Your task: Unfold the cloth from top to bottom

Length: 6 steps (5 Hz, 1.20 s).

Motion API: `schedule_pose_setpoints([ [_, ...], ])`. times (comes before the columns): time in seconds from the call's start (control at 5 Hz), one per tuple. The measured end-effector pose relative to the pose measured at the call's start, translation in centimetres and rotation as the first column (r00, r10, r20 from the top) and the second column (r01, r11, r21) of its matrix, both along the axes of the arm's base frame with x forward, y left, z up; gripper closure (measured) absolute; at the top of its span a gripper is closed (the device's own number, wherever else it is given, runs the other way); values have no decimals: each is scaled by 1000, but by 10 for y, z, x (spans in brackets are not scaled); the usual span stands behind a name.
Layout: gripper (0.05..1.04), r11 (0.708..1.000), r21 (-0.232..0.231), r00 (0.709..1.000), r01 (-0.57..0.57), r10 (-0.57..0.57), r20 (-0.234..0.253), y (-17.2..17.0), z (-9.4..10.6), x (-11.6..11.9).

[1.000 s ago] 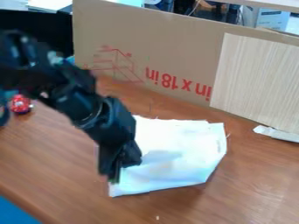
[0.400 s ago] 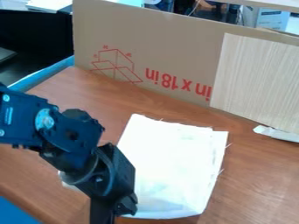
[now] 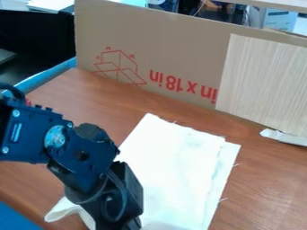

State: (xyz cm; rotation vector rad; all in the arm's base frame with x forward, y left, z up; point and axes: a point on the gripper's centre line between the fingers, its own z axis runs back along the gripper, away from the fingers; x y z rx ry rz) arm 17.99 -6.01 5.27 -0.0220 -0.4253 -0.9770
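Although my gripper [image 3: 123, 221] sits low at the bottom edge of the view, I cannot tell whether it is clamped on anything or apart. Against its right side in the view lies the white cloth [image 3: 171, 175], spread over the wood-grain tabletop [image 3: 267, 179] and running out of the view at the bottom. On my gripper's other side a loose flap [image 3: 62, 209] pokes out, curled rather than flat. I judge the unfolding well along but unfinished — a broad panel lies nearly smooth, its far corner pointing towards the printed cardboard sheet [image 3: 180, 49] behind. Along the right-hand edge in the view, one layer steps out from under another, threads fraying there, so I take it that some of the fabric is doubled. What remains, as I see it, is drawing the near part fully down, opening that doubled layer and easing the curled flap flat — how the near edge lies, I cannot say.
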Motion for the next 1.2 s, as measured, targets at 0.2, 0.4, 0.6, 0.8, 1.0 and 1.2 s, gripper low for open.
schedule_pose_setpoints([
  [0.2,1033,1000,-1,999,0,0,-49,0,-2,-6],
  [0.4,1020,999,6,992,36,-35,-121,-3,-3,-6],
  [0.6,890,998,5,985,65,-63,-162,0,5,-4],
  [0.8,607,995,-4,974,98,-97,-206,4,15,1],
  [1.0,332,994,-13,970,107,-107,-218,9,22,7],
  [1.2,100,994,-19,974,109,-111,-196,17,35,19],
])
